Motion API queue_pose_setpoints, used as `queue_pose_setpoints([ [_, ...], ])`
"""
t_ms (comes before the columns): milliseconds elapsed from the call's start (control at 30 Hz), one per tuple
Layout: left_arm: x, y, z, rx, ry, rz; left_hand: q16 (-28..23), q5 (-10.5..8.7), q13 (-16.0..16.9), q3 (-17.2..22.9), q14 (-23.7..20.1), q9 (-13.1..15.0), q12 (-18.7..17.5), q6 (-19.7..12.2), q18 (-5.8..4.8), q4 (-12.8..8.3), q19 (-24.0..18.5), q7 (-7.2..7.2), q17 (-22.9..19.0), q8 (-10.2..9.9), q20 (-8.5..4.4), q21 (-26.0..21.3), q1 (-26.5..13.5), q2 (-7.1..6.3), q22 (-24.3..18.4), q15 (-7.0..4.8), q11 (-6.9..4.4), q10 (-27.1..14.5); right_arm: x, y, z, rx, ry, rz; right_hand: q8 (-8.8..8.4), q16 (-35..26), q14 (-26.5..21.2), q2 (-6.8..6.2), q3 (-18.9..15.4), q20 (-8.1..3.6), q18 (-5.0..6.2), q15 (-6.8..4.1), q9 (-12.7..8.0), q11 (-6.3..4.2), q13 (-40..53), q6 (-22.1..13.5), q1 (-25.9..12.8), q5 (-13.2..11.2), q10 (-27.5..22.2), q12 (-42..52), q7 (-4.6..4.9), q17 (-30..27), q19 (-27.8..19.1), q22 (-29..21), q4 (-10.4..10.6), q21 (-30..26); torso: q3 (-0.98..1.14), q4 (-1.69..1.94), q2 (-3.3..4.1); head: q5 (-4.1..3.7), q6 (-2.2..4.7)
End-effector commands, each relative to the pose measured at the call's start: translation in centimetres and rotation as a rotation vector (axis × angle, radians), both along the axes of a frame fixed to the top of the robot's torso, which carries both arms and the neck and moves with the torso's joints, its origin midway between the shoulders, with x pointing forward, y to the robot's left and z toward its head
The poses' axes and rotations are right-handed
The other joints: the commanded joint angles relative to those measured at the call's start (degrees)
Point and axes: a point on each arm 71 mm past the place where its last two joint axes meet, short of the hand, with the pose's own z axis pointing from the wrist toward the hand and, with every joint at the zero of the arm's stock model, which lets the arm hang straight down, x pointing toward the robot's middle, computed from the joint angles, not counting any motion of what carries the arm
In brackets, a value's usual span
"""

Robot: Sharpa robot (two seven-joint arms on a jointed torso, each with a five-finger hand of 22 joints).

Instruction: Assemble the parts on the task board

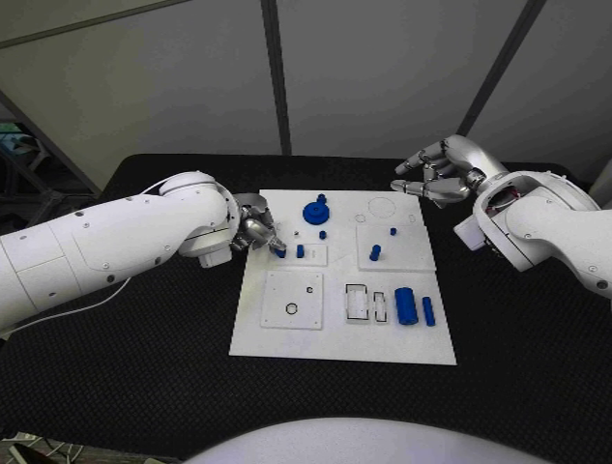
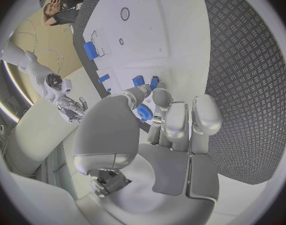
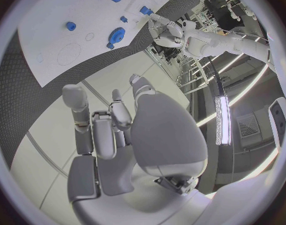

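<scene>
A black desk (image 1: 138, 367) with a fine, patterned surface carries the things. Lying flat on its middle is the white task board (image 1: 345, 343), a rectangular plate with its long sides running away from the robot. The board's far edge lies near the desk's far edge, and bare black desk shows on both sides of it.

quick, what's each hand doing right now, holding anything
Left hand: pinches a small blue part at the task board's left edge.
Right hand: fingers curled in, holds nothing, off the board's far right corner.
</scene>
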Motion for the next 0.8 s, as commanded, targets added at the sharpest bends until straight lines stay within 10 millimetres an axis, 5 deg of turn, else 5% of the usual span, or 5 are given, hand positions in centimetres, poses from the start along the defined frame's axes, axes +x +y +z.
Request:
queue_pose_setpoints([
  [33, -0.07, -0.10, -0.14, 0.020, 0.011, -0.013, 0.20, 0.17, -0.05, 7.63, 0.30, 0.09, -0.20, 0.50, -0.73, -7.34, 0.26, -0.09, 0.06, 0.14, -0.09, 0.18, 0.46, 0.27, -0.02, -0.49, -0.58, 0.81, -0.01, 0.09, 0.13, 0.002, -0.005, 0.009, 0.28, -0.22, 3.41, 0.46, 0.03, -0.10, 0.97, -0.32, -0.08, 0.02, -0.06, -0.18, 0.14, 0.19, -0.45, -0.25, -0.15, 3.68, -0.32, -0.08, 0.26, -0.20, 0.00, 0.03, 0.01, -0.05, -0.11],
  [800, 0.36, -0.60, -0.83, 0.047, 0.052, -0.032, 0.22, -0.03, 0.30, 7.23, 0.36, 0.86, -0.04, 1.40, -0.84, -6.48, 0.58, -0.91, 0.09, 0.40, -0.30, 0.41, -2.47, -0.14, 0.54, -0.75, -1.07, 2.53, -0.05, 0.13, 0.15, 0.003, -0.005, 0.011, 0.28, -0.22, 3.41, 0.46, 0.03, -0.10, 0.97, -0.32, -0.08, 0.02, -0.06, -0.18, 0.14, 0.19, -0.45, -0.25, -0.15, 3.68, -0.32, -0.08, 0.26, -0.20, 0.07, -0.03, 0.04, -0.38, -0.43],
])
